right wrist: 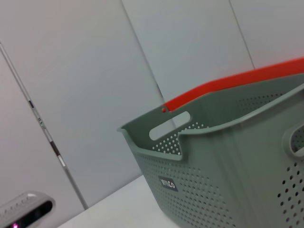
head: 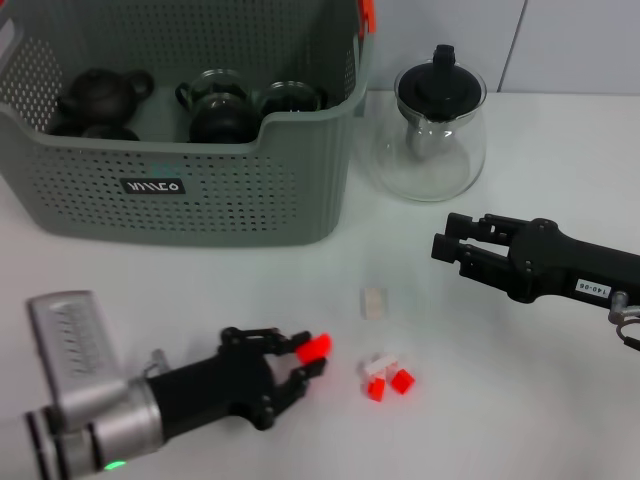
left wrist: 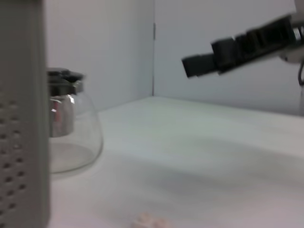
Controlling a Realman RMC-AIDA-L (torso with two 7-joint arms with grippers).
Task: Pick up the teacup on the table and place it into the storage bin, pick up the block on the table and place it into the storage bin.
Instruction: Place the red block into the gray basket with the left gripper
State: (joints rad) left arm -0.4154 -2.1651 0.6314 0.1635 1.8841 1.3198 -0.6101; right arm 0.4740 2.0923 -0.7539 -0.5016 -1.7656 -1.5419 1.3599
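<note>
- Beside the storage bin (head: 200,190) stands a glass teapot (head: 432,130); loose blocks (head: 385,378) lie between the grippers.
- Left gripper (head: 312,358) pinches a red block (head: 314,347); right gripper (head: 445,245) hovers, its state unclear.

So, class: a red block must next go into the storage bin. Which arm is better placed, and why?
Left. The left gripper already has a red block at its fingertips, below the storage bin. The right gripper hovers near the glass teapot, holding nothing.
</note>
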